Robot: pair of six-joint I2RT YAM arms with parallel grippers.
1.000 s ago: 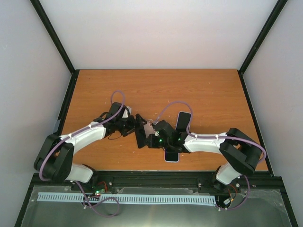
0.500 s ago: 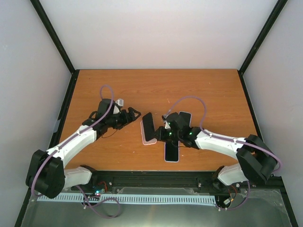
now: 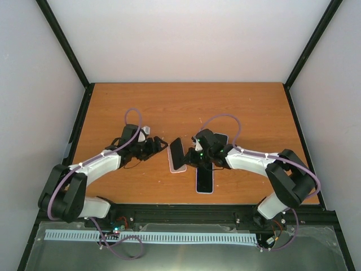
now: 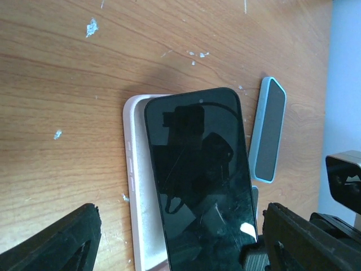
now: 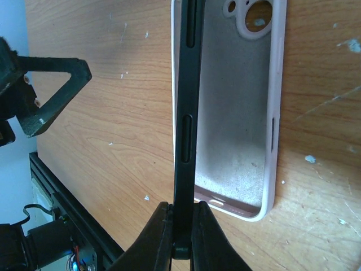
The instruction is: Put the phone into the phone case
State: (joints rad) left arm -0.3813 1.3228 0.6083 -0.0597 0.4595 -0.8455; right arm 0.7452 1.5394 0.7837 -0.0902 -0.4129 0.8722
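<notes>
1. The right claw is clenching on one short end of the phone, with a finger pressing on each flat face.
2. The phone is leaning tilted over the phone case. It is running along one of the case's side walls and is not lying flat inside.
3. The phone case, pale pink, is lying open side up on the bench, with its camera holes sitting at the end away from the right claw.
4. The left claw is hovering released just beside the case, with its fingers standing wide apart and grasping nothing.
5. A second phone is lying flat near the bench's front edge.
6. A slim dark thing with a light blue rim is lying just beside the case.
</notes>
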